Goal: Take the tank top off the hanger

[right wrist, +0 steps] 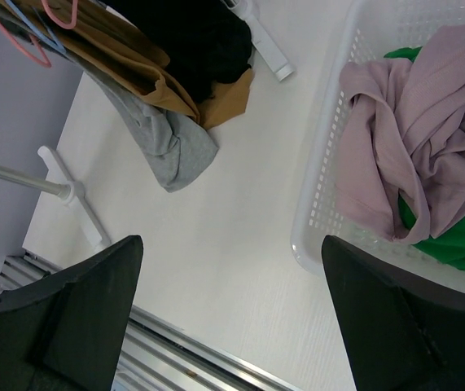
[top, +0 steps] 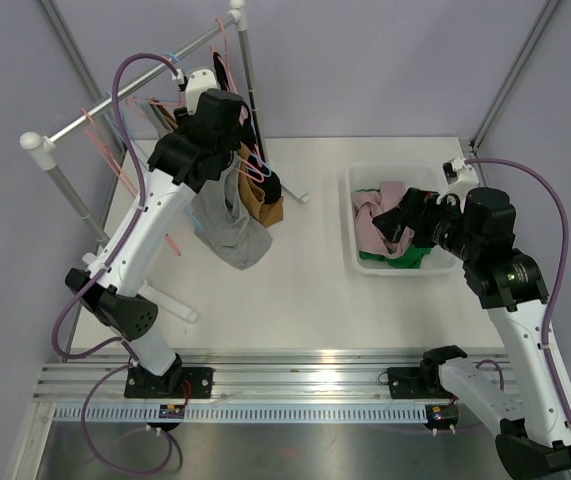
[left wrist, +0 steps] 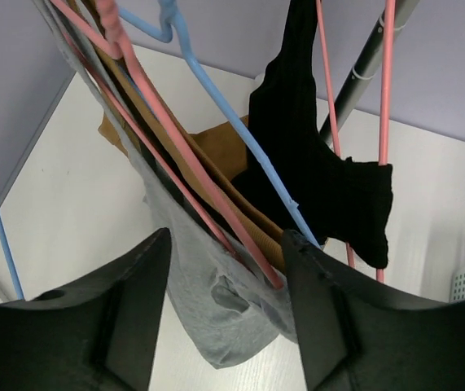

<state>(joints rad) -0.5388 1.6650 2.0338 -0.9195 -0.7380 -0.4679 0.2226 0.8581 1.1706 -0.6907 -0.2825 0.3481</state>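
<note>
Your left gripper (left wrist: 225, 240) is up at the rack (top: 115, 105), half open and holding nothing. The gray tank top (left wrist: 216, 322) shows between its fingers, hanging on a pink hanger (left wrist: 252, 244). Your right gripper (right wrist: 232, 244) is wide open and empty, above the basket (right wrist: 320, 204).

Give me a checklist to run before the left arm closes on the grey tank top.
1. Left gripper open: ok, fingers spread.
2. Grey tank top between its fingers: ok, fabric hangs in the gap.
3. Pink hanger clear of the pinch: cannot tell, its wire runs down close to one finger.
4. Brown garment out of the pinch: cannot tell, it hangs right against the grey.
5. Right gripper free: ok, open and empty above the basket.
</note>
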